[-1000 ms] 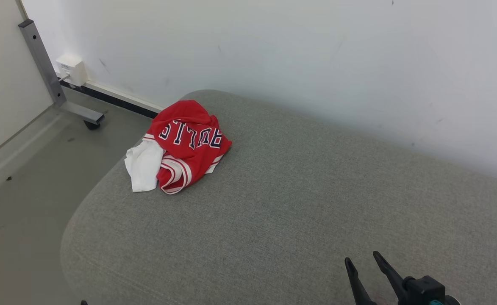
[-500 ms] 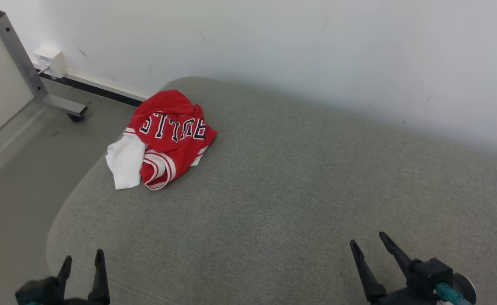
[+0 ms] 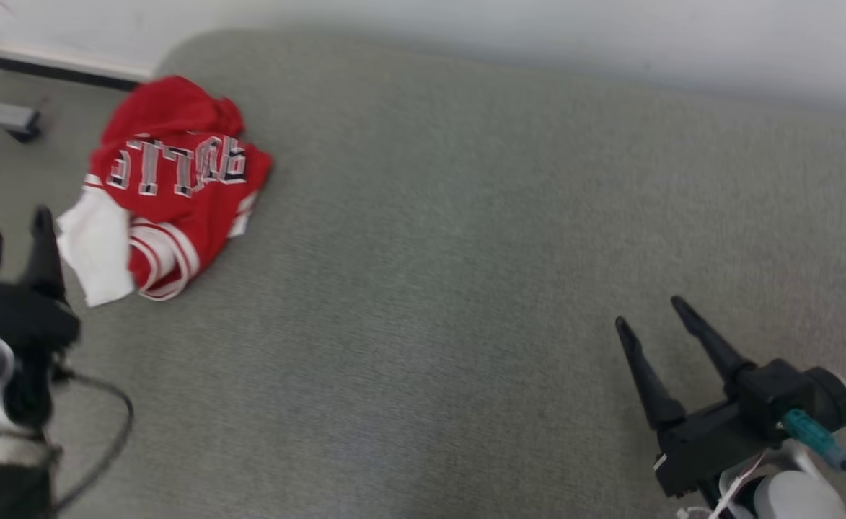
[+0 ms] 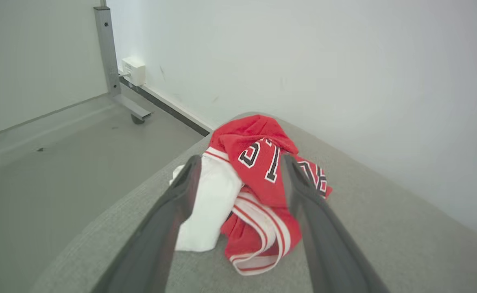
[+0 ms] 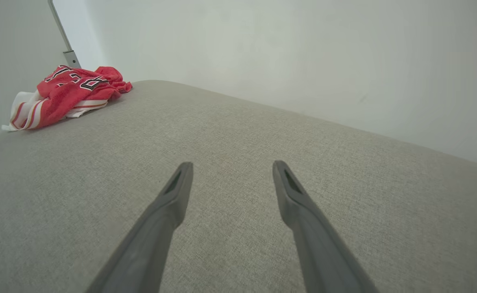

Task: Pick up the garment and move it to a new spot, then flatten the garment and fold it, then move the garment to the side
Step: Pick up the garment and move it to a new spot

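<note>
Fingers of the left gripper (image 3: 19,223) stand spread wide with nothing between them, just beside the crumpled red-and-white garment (image 3: 177,194). The garment lies bunched at the far left corner of the grey upholstered seat (image 3: 430,252), near its edge. The right gripper (image 3: 649,311) is likewise released and empty, well apart over bare fabric. The pick-up step looks not yet begun. Next, the left gripper should reach a raised fold and pinch it firmly.

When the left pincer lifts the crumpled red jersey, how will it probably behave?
The red jersey lies in soft folds, so it will likely hang limp. It looks thin, so probably light. Its striped trim may trail.
</note>
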Motion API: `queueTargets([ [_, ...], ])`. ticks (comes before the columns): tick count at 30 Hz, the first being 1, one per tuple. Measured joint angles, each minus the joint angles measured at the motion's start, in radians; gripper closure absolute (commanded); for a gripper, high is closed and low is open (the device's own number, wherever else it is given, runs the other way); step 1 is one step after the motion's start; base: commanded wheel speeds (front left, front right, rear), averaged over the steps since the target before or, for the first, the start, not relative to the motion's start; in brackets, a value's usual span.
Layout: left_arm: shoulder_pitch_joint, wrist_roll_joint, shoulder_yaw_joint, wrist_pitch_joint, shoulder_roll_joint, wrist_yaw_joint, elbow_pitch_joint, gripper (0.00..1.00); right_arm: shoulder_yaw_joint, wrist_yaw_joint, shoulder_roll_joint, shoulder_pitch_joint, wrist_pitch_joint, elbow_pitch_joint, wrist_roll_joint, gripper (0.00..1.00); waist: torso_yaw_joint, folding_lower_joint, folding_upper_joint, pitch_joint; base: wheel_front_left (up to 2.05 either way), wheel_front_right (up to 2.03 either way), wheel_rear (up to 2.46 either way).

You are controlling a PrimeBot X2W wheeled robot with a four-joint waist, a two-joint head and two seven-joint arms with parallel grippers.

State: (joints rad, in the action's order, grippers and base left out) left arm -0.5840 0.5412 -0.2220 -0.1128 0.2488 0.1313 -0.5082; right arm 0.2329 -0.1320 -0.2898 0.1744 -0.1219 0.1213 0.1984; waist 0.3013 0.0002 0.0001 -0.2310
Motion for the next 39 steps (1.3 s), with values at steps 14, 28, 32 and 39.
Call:
queueTargets([
  [14, -0.206, 0.191, -0.115, -0.219, 0.076, -0.073, -0.020, 0.00, -0.033, 0.000, 0.017, 0.035, 0.006, -0.111, -0.039, 0.00, -0.118, 0.0001, 0.0001, -0.268, 0.00, 0.00, 0.00],
  [28, -0.200, 0.232, -0.123, -0.404, 0.102, -0.193, -0.053, 1.00, -0.019, -0.001, 0.043, 0.070, -0.038, -0.106, -0.040, 0.00, -0.232, -0.0003, -0.0002, -0.353, 0.00, 0.00, 0.00],
  [32, -0.180, 0.230, -0.118, -0.420, 0.103, -0.195, -0.032, 1.00, -0.022, -0.001, 0.043, 0.068, -0.042, -0.091, -0.040, 0.00, -0.236, -0.0003, -0.0001, -0.340, 0.00, 0.00, 0.00],
  [39, -0.146, 0.225, -0.099, -0.433, 0.100, -0.186, 0.045, 1.00, -0.003, 0.000, 0.053, 0.054, -0.053, -0.037, -0.031, 0.00, -0.234, -0.0001, 0.0000, -0.278, 0.00, 0.00, 0.00],
])
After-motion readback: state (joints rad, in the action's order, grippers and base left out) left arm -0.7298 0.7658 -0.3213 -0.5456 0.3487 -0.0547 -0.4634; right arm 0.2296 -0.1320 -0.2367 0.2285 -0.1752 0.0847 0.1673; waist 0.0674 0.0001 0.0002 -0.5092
